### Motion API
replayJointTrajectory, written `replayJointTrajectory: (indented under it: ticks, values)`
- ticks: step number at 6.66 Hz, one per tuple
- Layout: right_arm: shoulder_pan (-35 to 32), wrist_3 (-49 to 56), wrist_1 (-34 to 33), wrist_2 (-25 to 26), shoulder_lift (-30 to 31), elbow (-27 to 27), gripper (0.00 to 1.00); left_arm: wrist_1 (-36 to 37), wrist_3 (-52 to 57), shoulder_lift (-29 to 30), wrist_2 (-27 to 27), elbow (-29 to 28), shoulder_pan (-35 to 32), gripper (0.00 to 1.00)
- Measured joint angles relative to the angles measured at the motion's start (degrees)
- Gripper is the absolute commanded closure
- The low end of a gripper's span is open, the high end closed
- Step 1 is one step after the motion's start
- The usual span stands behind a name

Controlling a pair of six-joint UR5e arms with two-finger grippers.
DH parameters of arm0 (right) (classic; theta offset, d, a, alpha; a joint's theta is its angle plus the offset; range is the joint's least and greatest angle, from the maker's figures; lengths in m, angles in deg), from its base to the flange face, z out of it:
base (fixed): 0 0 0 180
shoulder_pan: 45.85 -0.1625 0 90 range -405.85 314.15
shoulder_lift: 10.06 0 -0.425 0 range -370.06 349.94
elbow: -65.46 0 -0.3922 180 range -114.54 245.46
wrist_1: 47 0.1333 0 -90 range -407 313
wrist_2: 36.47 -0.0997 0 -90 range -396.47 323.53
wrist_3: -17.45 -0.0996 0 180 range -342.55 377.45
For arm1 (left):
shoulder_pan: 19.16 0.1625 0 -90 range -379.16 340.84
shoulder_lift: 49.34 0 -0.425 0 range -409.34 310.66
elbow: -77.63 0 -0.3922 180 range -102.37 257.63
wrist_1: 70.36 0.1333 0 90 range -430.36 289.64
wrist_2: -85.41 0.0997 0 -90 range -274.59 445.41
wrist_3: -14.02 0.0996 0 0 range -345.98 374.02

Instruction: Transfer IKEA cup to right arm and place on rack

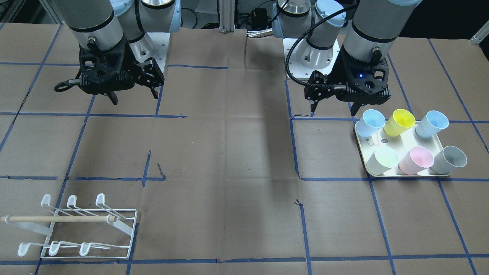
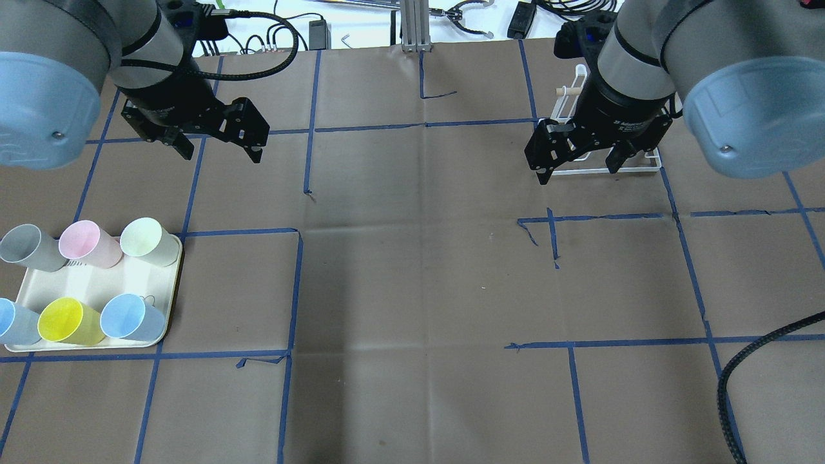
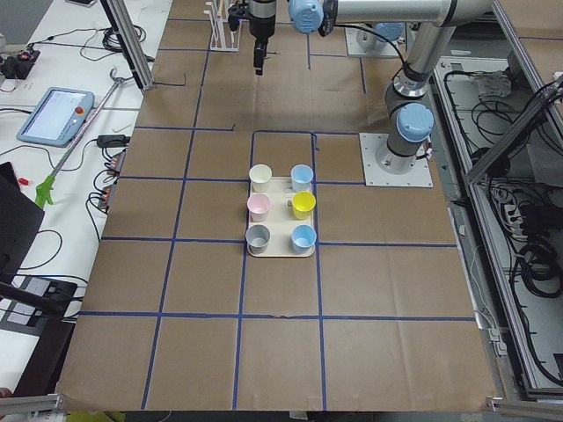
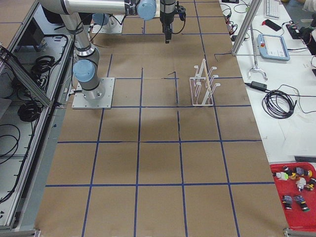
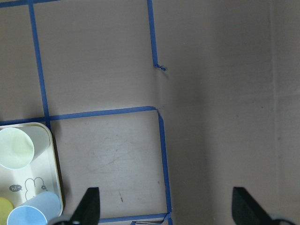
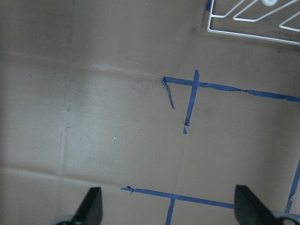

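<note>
Cups (image 1: 399, 122), six in all, stand upright on a cream tray (image 2: 97, 283) on the robot's left side of the table (image 2: 419, 290), as I watch from my remote desk. None is in either gripper.

The row nearest the robot runs outer blue cup (image 2: 13, 322), yellow cup (image 2: 67, 320), inner blue cup (image 2: 132, 317). Just behind them stand a grey cup (image 2: 29, 248), a pink cup (image 2: 87, 243) and a pale green cup (image 2: 148, 240). Brown paper marked with a blue tape grid (image 2: 296, 290) covers the table.

The left gripper (image 2: 219, 153) hangs above bare paper beside the tray, toward the table's middle. Its jaws are spread wide with nothing between them. In its wrist view I see both fingertips (image 5: 89, 206) over the paper and the tray's corner at lower left.

Across the table the right gripper (image 2: 579, 171) hangs at about the same height. I read its jaws as equally wide apart and holding nothing. Its wrist view shows taped paper below, with the rack's base wire at the top right edge.

Farthest from the robot, on its right, the rack (image 1: 88, 227) stands on the paper, well apart from the tray. Its dowel (image 1: 57, 219) lies across it between the two rows of prongs.
</note>
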Motion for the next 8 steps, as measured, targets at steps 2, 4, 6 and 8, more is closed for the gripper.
replayJointTrajectory:
  ticks: [2, 4, 6, 8]
  values:
    - [0.0, 0.0, 0.0, -0.1, -0.5, 0.0, 0.00, 0.2, 0.0, 0.1, 0.0, 0.0, 0.0, 0.00]
    - [0.0, 0.0, 0.0, 0.0, -0.7, 0.3, 0.00, 0.2, 0.0, 0.1, 0.0, 0.0, 0.1, 0.00]
    - [0.0, 0.1, 0.1, 0.2, -0.3, 0.1, 0.00, 0.2, 0.2, 0.2, 0.0, 0.0, 0.1, 0.00]
    - [0.0, 0.0, 0.2, 0.1, -0.2, 0.1, 0.00, 0.3, 0.6, 0.2, 0.0, 0.1, 0.4, 0.00]
